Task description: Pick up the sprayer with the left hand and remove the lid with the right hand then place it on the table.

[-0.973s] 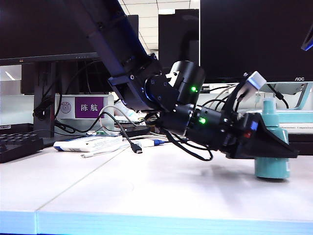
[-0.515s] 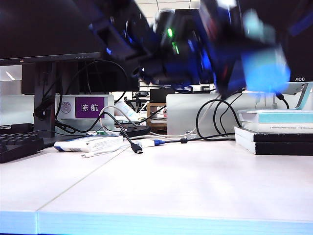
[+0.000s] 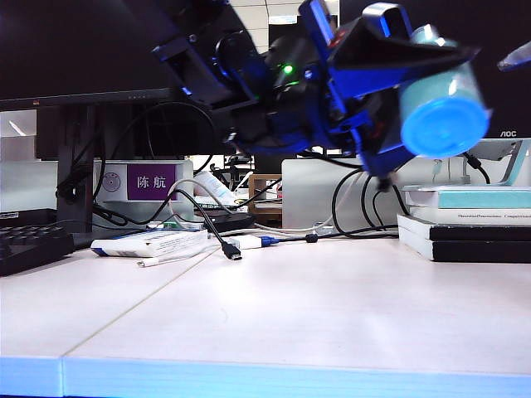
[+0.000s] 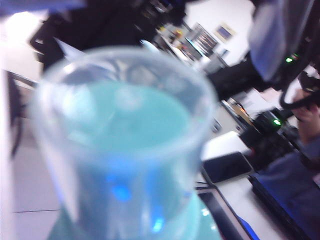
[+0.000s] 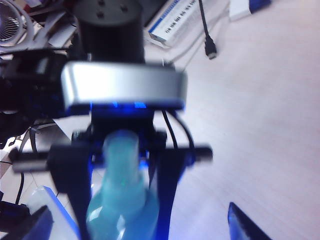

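High above the table (image 3: 332,307), the left gripper (image 3: 390,91) is clamped around the sprayer (image 3: 440,112), its clear lid (image 4: 125,130) on top. The right gripper (image 5: 145,227) hangs near it, fingers (image 5: 247,222) spread wide, holding nothing.

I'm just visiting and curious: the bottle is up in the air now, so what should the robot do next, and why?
Probably bring the right gripper, its jaws open, up to the lid and close on it. The left gripper already holds the sprayer well above the table, and the clear lid still sits over the nozzle, so pulling it off looks like the step left.
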### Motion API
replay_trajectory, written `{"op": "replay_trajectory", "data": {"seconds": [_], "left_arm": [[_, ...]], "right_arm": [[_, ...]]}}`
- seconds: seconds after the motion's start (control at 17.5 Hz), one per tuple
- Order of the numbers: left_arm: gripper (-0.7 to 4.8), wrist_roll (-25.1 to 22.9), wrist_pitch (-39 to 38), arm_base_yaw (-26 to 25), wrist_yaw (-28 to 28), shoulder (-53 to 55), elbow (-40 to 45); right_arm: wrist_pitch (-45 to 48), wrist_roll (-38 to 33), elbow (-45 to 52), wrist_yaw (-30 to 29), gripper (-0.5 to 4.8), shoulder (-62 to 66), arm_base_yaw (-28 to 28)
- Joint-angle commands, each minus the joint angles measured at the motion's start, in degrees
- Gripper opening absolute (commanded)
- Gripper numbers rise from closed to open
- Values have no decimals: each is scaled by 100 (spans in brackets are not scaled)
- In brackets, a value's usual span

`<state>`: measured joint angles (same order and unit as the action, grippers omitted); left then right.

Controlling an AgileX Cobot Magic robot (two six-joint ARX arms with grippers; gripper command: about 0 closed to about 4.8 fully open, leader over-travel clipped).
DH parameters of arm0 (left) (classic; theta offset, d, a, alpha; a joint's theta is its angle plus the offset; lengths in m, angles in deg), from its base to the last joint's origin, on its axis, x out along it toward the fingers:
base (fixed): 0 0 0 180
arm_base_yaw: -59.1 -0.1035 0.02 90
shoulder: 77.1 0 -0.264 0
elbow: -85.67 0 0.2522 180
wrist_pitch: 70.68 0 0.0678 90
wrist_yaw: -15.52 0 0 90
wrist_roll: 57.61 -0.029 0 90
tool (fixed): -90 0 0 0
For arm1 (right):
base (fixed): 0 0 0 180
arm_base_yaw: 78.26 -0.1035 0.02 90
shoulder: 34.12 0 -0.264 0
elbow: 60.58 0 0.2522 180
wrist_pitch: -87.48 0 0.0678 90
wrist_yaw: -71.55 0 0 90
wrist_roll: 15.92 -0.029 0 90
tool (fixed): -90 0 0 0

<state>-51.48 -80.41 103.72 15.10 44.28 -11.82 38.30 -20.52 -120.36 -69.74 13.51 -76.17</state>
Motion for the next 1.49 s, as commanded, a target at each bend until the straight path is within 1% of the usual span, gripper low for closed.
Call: {"op": "replay_trajectory", "data": {"seconds": [0.06,0.11,0.17,0.23,0.29,0.34,0.4,0.46,0.52,0.69,0.74,0.8,0.86,0.92,0.97,1.03,1.15,1.26,1.32,1.37,1.49], "left_arm": [[-6,-13,258,358,166,-44,-33],[-6,-11,299,391,122,-44,-33],[-6,111,584,413,-13,-42,-39],[-6,389,866,404,-59,-42,-48],[-6,446,922,407,-61,-42,-48],[-6,531,1088,411,-63,-44,-48],[-6,581,1147,411,-63,-44,-48],[-6,693,1255,409,-63,-42,-48],[-6,798,1349,404,-59,-44,-48],[-6,1010,1655,444,-87,-44,-48],[-6,1165,1808,448,-85,-42,-48],[-6,1196,1843,450,-85,-42,-48],[-6,1196,1838,450,-87,-44,-48],[-6,1196,1840,450,-90,-42,-48],[-6,1217,1843,455,-94,-44,-48],[-6,1237,1845,455,-111,-44,-48],[-6,1274,1847,431,-564,-44,-48],[-6,1379,1904,295,-643,-44,-61],[-6,1429,1921,201,-656,-44,-72],[-6,1486,1926,122,-750,-46,-72],[-6,1580,1921,-31,-890,-46,-72]], "right_arm": [[133,11,-37,-308,479,35,-2],[120,11,-37,-310,479,35,-2],[55,13,-37,-367,479,33,-2],[55,11,-37,-741,455,33,-7],[55,13,-37,-739,399,35,-7],[55,13,-37,-739,286,33,-7],[50,13,-37,-739,281,33,-7],[44,13,-37,-739,257,33,-7],[55,15,-37,-739,220,35,-7],[52,15,-37,-756,198,46,-7],[52,17,-37,-761,129,61,-7],[57,31,-37,-761,104,63,-7],[63,70,-37,-763,49,63,-7],[63,122,-37,-761,35,63,-7],[85,216,-37,-752,8,63,-7],[114,216,-37,-728,-6,63,-7],[133,210,-37,-481,-7,61,-4],[120,210,-37,-363,-7,59,0],[118,208,-37,-120,-7,55,2],[118,205,-37,0,-6,55,2],[120,205,-37,46,-7,55,2]]}}
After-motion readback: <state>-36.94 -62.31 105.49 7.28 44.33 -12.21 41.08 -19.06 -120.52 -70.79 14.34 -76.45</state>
